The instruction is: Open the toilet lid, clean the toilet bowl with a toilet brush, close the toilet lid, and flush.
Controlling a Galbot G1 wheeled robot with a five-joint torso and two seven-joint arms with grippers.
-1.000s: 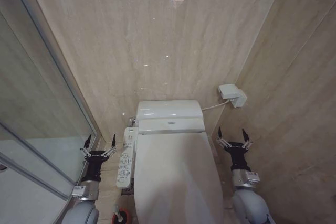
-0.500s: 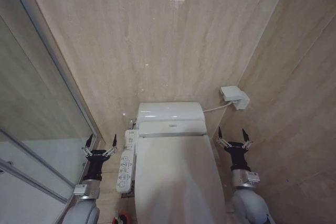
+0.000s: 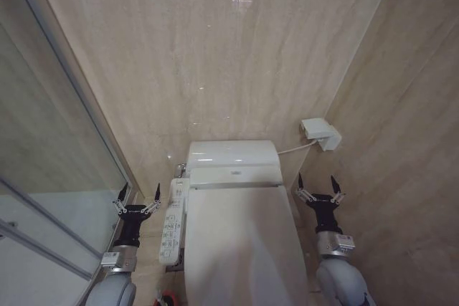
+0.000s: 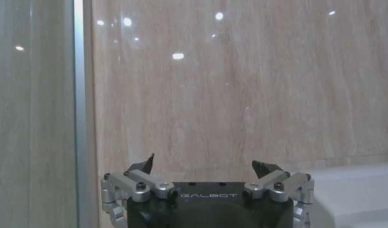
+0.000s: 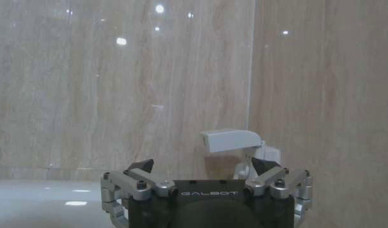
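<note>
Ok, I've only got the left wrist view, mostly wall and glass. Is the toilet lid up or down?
Observer: Down. In the head view the lid lies flat, shut.
Operator: Where's the right gripper?
Observer: The right gripper is open and empty, raised just right of the lid, below the wall box.
Operator: And the brush?
Observer: A bit of its red holder shows on the floor, below the button panel.
</note>
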